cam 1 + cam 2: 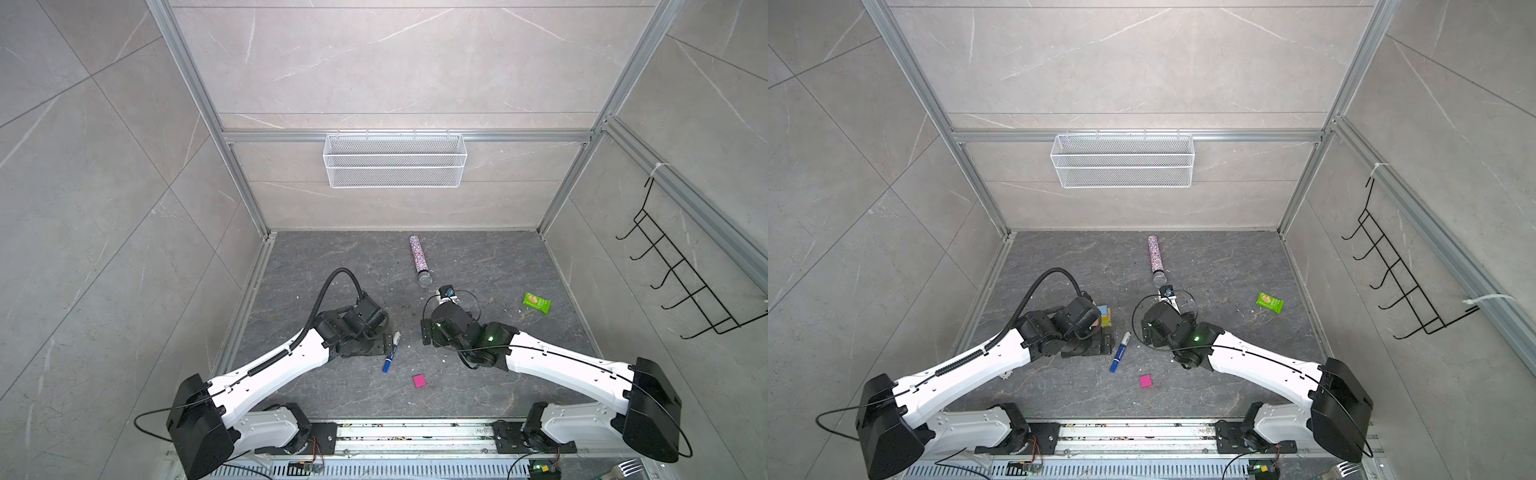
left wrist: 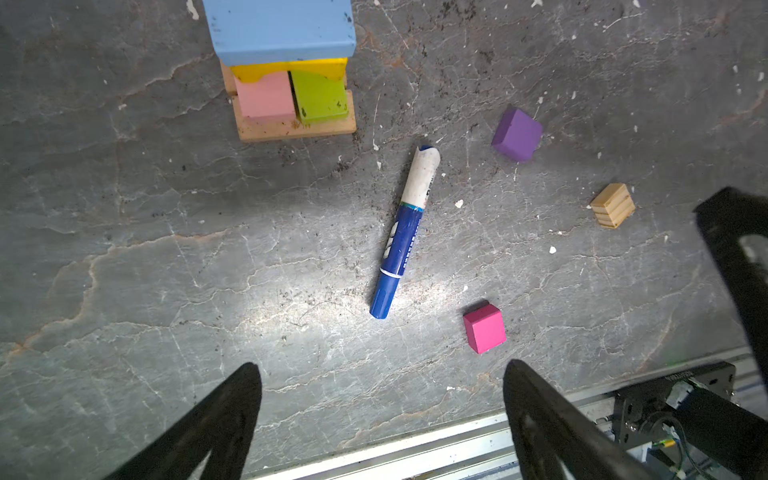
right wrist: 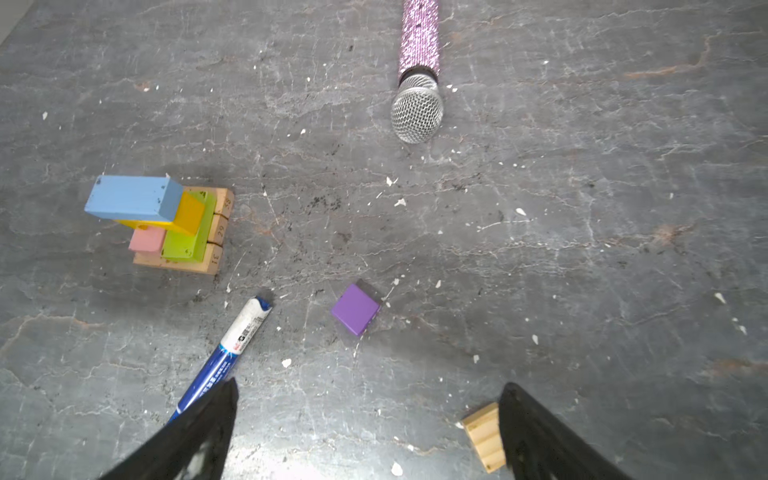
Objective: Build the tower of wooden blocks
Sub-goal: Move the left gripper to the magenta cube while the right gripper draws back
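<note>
The tower point(image 2: 291, 83) stands on tan bars, with a pink and a lime-green block on them, a yellow arch above and a light-blue block on top; it also shows in the right wrist view point(image 3: 166, 224). Three wood blocks lie loose on the floor: a purple cube point(image 2: 516, 134), a tan cube point(image 2: 613, 205) and a magenta cube point(image 2: 484, 327). My left gripper point(image 2: 381, 365) hangs open over bare floor near the magenta cube. My right gripper point(image 3: 370, 384) is open too, one finger next to the tan cube point(image 3: 484, 436), the purple cube point(image 3: 355, 309) ahead of it.
A blue-and-white marker pen point(image 2: 405, 232) lies between the tower and the loose cubes. A glittery microphone point(image 3: 417, 70) lies farther back. A green packet point(image 1: 537, 302) sits at the right. A wire basket point(image 1: 395, 160) hangs on the back wall; a metal rail point(image 2: 415, 449) runs along the front.
</note>
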Available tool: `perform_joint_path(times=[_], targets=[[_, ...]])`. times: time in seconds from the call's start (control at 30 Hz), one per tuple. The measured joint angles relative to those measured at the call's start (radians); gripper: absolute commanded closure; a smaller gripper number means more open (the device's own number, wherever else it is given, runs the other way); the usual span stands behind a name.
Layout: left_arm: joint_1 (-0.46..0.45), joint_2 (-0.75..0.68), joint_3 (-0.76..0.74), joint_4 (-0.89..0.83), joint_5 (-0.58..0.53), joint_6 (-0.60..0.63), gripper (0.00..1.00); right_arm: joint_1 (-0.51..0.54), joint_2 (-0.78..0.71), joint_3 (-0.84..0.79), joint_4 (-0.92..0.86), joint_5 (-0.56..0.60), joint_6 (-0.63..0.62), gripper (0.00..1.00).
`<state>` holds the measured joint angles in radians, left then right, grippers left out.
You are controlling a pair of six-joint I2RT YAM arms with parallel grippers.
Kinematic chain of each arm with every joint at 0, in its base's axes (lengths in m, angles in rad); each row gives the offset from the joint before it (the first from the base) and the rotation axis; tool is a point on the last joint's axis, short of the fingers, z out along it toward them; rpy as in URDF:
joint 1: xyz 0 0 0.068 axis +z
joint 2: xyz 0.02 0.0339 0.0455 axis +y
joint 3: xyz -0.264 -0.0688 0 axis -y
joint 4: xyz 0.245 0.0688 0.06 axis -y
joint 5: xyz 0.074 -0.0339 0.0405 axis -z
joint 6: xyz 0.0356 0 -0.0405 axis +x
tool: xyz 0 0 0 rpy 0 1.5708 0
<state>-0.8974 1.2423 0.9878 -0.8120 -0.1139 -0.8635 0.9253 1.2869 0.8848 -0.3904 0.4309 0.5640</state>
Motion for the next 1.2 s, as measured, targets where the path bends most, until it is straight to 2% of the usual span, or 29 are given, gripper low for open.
perform_joint_path(times=[0.33, 0.6, 0.9, 1.2], targets=[[-0.18, 0.15, 0.029, -0.014, -0.065, -0.154, 0.09, -0.014, -0.12, -0.083, -0.002, 0.028, 0.019, 0.0], [-0.271, 0.275, 0.06, 0.006, -0.069, -0.264, 0.1, -0.069, -0.212, -0.135, -0.009, 0.034, 0.039, 0.0], [-0.335, 0.399, 0.121, 0.068, -0.067, -0.361, 0.13, -0.134, -0.274, -0.175, -0.041, 0.031, 0.069, 0.0], [-0.355, 0.493, 0.127, 0.153, -0.032, -0.405, 0.26, -0.169, -0.352, -0.211, -0.088, 0.03, 0.08, 0.0]])
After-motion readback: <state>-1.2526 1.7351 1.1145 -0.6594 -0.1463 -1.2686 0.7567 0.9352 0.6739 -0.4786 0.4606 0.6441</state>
